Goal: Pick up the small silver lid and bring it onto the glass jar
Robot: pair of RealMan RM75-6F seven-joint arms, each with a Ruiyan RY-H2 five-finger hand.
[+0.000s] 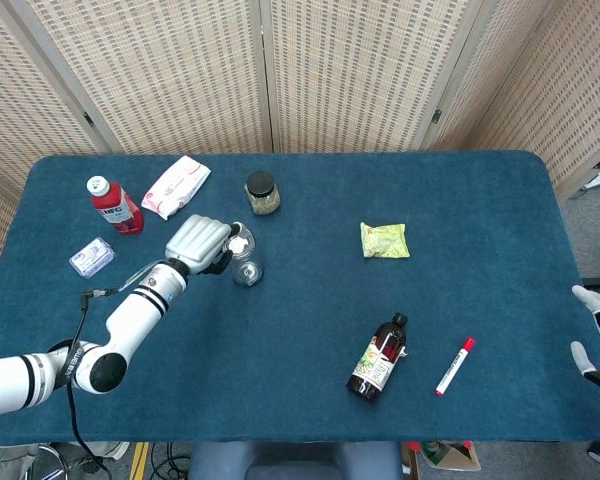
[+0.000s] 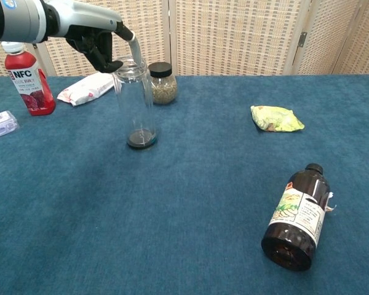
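A tall clear glass jar (image 2: 136,101) stands upright on the blue table (image 2: 190,233), left of the middle; from above it shows as a round mouth (image 1: 246,266). My left hand (image 2: 97,42) is at the jar's top left, one silver finger reaching down to the rim. In the head view the left hand (image 1: 202,242) pinches the jar's rim at its fingertips, right at the edge of the jar's mouth. In the chest view no lid is to be seen. My right hand (image 1: 595,338) hangs off the table's right edge, fingers apart, holding nothing.
Behind the glass jar stand a black-capped seed jar (image 2: 162,82), a white packet (image 2: 86,89) and a red NFC bottle (image 2: 28,82). A small clear pack (image 2: 0,125) lies far left. A yellow-green sachet (image 2: 275,118), a brown bottle (image 2: 298,215) on its side and a red marker (image 1: 454,366) lie to the right.
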